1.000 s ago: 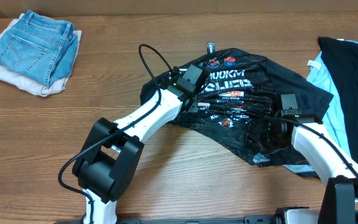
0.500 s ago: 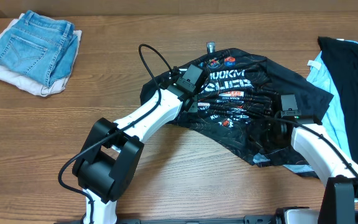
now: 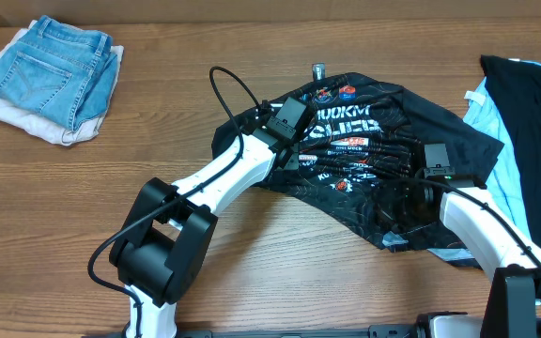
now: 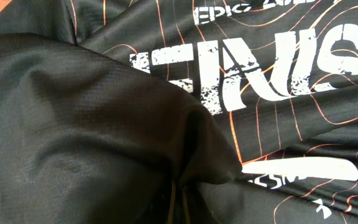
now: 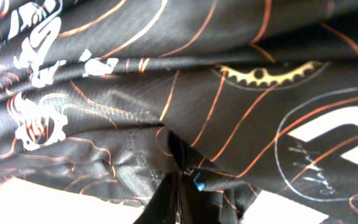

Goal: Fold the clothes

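Jersey [image 3: 364, 141] is being held rumpled on the table [image 3: 346, 272], right of centre. It is being pinched at both sides: black fabric is being clamped in the closed left gripper [image 4: 179, 194], and an orange-lined fold in the closed right gripper [image 5: 179, 185].

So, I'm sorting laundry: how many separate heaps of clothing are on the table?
3: jeans pile at the top left, printed jersey in the middle, black garment at the right edge. Layers underneath may hide more.
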`<action>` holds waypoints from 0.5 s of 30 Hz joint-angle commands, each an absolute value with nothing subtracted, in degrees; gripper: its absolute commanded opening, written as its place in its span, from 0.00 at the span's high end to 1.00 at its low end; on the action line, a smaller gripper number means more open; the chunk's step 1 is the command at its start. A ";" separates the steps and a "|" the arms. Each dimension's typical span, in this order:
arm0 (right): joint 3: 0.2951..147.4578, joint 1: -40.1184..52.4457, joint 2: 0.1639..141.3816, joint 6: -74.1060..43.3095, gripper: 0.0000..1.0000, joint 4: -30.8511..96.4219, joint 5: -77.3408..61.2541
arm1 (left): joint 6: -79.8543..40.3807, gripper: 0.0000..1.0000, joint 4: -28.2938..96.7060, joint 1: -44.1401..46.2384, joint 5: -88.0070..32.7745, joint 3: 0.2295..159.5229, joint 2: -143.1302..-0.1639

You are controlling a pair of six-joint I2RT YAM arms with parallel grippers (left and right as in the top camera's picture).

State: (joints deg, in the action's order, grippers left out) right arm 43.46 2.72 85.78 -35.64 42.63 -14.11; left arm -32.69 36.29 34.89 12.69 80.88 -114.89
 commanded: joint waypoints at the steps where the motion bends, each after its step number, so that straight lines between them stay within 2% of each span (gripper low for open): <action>1: 43.07 2.94 85.84 -36.03 0.96 42.26 -13.78 | -32.80 0.96 36.40 34.85 13.67 81.87 -115.92; 8: 45.47 2.94 83.20 -36.01 0.96 45.69 -13.76 | -32.05 0.96 39.68 34.85 13.50 83.07 -113.21; 15: 53.43 2.94 72.88 -35.99 0.96 53.65 -13.74 | -31.68 0.96 46.44 34.85 13.54 85.01 -104.71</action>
State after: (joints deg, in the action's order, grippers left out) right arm 48.38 2.72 78.17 -35.97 52.23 -14.13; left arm -32.51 45.54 34.89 12.69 82.56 -111.50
